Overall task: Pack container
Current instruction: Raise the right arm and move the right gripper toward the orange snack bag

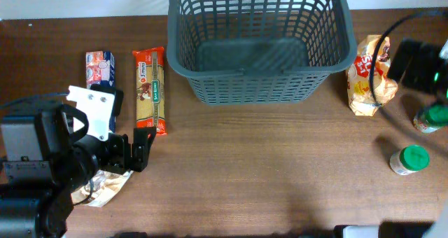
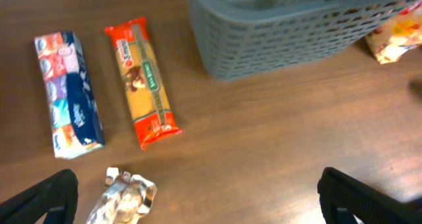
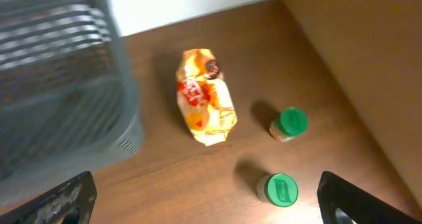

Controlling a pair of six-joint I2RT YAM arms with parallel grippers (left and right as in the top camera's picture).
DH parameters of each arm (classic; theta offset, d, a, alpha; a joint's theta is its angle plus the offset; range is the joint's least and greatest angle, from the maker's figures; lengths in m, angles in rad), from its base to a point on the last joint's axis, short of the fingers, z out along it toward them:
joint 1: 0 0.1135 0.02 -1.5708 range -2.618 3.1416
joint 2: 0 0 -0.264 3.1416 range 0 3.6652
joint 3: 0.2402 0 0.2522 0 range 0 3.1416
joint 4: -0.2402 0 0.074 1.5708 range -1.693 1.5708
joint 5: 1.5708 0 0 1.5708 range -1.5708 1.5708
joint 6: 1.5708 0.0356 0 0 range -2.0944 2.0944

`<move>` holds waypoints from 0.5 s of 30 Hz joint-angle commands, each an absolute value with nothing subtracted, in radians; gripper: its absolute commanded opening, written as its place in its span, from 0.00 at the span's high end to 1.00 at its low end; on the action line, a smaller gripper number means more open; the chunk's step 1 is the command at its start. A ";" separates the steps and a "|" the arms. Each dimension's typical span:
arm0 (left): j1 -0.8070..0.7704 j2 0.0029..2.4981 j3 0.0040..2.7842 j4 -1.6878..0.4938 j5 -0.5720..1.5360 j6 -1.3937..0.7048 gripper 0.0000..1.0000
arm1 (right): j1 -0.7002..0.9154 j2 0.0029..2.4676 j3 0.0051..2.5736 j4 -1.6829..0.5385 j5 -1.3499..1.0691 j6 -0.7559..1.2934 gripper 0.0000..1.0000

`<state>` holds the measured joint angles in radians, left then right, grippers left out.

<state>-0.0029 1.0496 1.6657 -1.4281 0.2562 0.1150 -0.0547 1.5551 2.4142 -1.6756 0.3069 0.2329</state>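
The dark grey basket [image 1: 259,75] stands at the back centre of the table, and nothing shows inside it. It also shows in the left wrist view [image 2: 290,33] and the right wrist view [image 3: 59,85]. My left gripper [image 1: 134,148] is open and empty at the front left, above a crumpled silver wrapper [image 2: 125,197]. In its wrist view the left gripper [image 2: 204,204] has both fingers spread wide. My right gripper [image 3: 208,201] is open and empty above the table right of the basket, near a green-lidded jar [image 3: 278,189].
A red-orange pasta packet [image 1: 150,91] and a tissue pack [image 1: 99,68] lie left of the basket. An orange snack bag [image 1: 369,73] lies to its right. Two green-lidded jars [image 1: 409,159] [image 1: 430,117] stand at the right edge, under the right arm [image 1: 418,64].
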 commanded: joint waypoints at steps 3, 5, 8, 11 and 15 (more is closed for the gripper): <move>0.003 1.053 1.684 -1.493 0.223 0.105 0.01 | -0.248 1.676 2.469 -1.662 0.149 0.301 0.01; 0.003 1.053 1.684 -1.506 0.223 0.105 0.01 | -0.297 1.713 2.469 -1.653 0.138 0.301 0.01; 0.003 1.053 1.684 -1.520 0.223 0.105 0.01 | -0.348 1.766 2.468 -1.642 0.138 0.300 0.01; 0.003 1.053 1.684 -1.538 0.223 0.105 0.01 | -0.369 1.818 2.468 -1.636 0.116 0.237 0.01; 0.003 1.053 1.684 -1.539 0.223 0.105 0.01 | -0.360 1.865 2.465 -1.621 -0.039 0.033 0.01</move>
